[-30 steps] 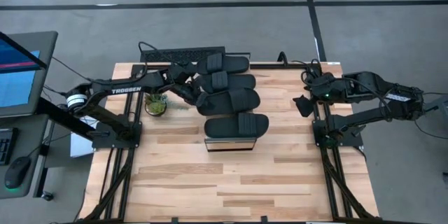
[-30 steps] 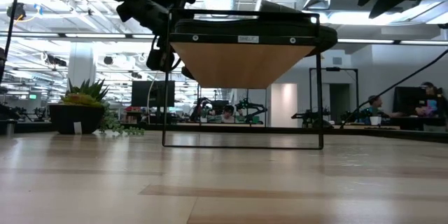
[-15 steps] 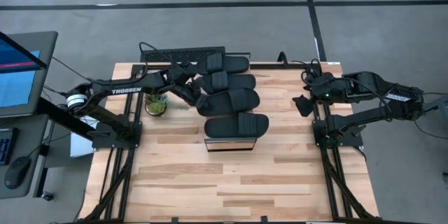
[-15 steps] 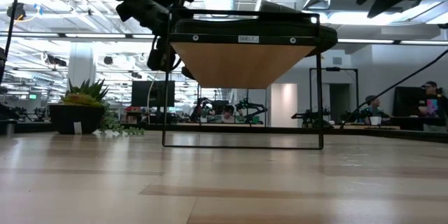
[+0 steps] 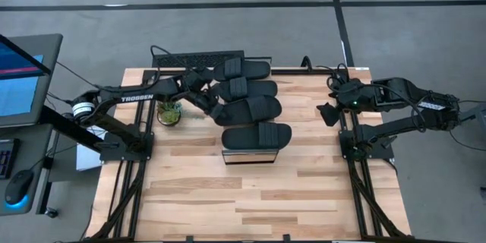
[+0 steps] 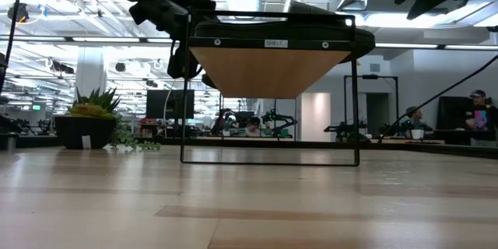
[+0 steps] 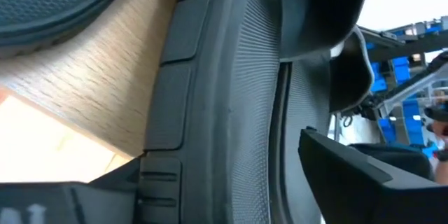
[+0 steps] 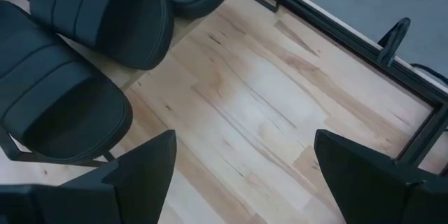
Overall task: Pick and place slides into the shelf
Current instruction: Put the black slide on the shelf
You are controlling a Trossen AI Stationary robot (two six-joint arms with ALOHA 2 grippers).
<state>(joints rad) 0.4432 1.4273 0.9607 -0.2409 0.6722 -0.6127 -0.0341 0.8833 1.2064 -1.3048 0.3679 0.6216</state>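
Observation:
Four black slides lie side by side across the shelf [image 5: 249, 156], soles down: the far one [image 5: 243, 68], the second [image 5: 250, 88], the third [image 5: 250, 110] and the near one [image 5: 257, 135]. In the low view the shelf [image 6: 272, 70] stands raised on thin black legs. My left gripper [image 5: 211, 105] is open at the third slide's left end [image 7: 210, 112], which reaches past the shelf's left edge [image 7: 77, 91]; the end lies between its fingers. My right gripper [image 5: 328, 114] is open and empty, raised over the table's right side. My left gripper's fingers stand on either side of the third slide's left end [image 7: 231, 154], coming slanted downward from the table's left. The slide rests on the shelf. Whether either finger [image 7: 329, 161] touches the slide, I cannot tell.
A small potted plant [image 5: 169, 112] stands on the table just left of the shelf, under my left arm. A black grille-like item [image 5: 190, 59] lies at the far edge. The near half of the wooden tabletop [image 5: 250, 197] holds nothing. People show far off in the room behind.

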